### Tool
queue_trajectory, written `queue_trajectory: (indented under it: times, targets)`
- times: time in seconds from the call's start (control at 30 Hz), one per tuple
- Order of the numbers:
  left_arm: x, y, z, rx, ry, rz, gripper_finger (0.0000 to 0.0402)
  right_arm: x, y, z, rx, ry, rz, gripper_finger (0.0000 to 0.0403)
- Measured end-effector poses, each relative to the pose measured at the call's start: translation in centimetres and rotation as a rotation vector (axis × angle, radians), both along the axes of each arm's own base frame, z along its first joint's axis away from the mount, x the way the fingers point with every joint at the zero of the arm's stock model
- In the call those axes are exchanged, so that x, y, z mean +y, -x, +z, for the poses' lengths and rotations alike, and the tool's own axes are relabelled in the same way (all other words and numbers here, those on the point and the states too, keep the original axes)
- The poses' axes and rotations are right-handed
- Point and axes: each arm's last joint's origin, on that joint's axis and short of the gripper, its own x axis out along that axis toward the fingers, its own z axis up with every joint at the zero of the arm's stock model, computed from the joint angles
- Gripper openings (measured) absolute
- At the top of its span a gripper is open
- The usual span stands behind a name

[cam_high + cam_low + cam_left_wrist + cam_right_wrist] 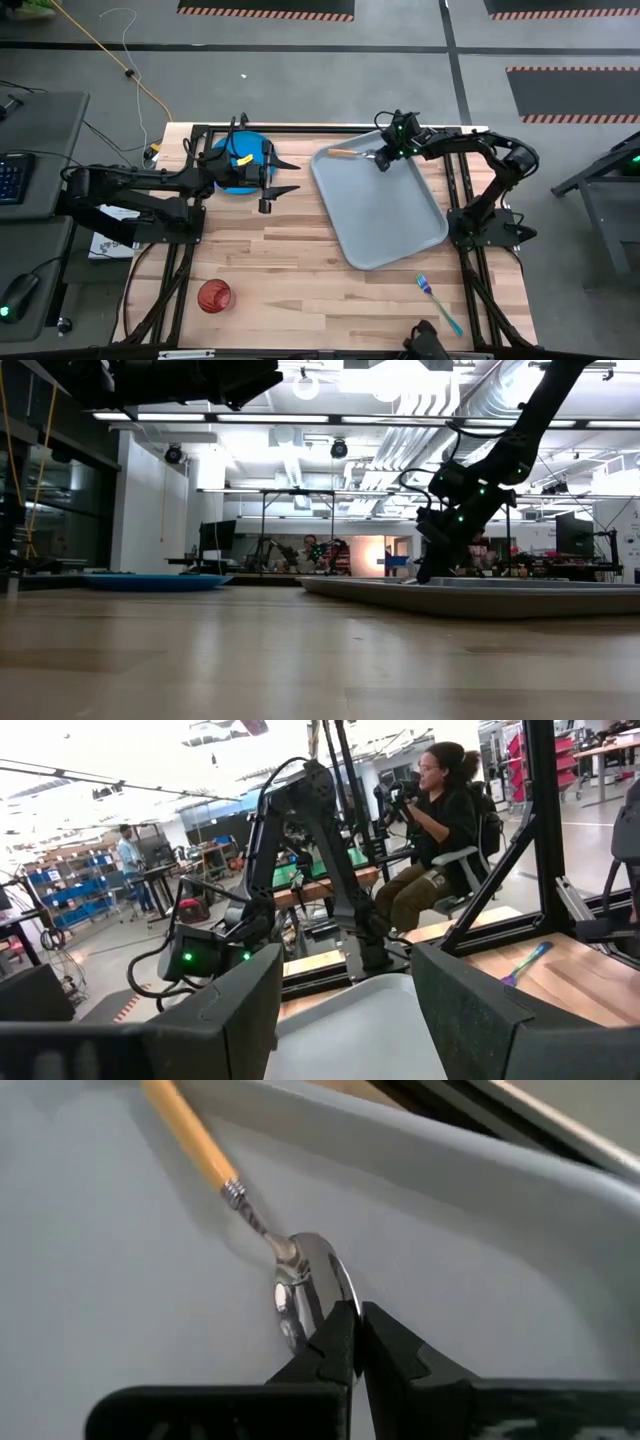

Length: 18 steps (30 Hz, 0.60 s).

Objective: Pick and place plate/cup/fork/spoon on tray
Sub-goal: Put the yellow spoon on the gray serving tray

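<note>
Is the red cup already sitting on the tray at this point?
No: in the high view the cup stands on the bare wood near the table's front left corner, well apart from the tray.

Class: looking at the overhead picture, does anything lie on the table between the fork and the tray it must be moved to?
Nothing visible does. The fork lies on bare wood just off the tray's near corner.

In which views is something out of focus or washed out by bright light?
Low view: the near wooden table is blurred, and the ceiling lamps glare. Left wrist view: the upper left is washed out white, and the left gripper's fingers are soft. Right wrist view: the spoon reflects light; the tray looks evenly lit.
</note>
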Motion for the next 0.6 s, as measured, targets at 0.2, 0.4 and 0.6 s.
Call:
queue_trajectory:
  times: [0.2,0.4,0.6]
  targets:
    - [0.0,0.0,0.0,0.000,0.000,0.000,0.0213,-0.4,-0.3,0.7,0.080,0.080,0.107,0.0000]
    - [0.0,0.0,-0.1,0.008,0.002,0.000,0.0213,-0.5,-1.0,1.8,0.143,0.074,0.264,0.0000]
    - [0.0,0.0,-0.1,0.009,0.002,0.000,0.0213,-0.3,-1.1,2.2,0.128,0.025,0.367,0.0000]
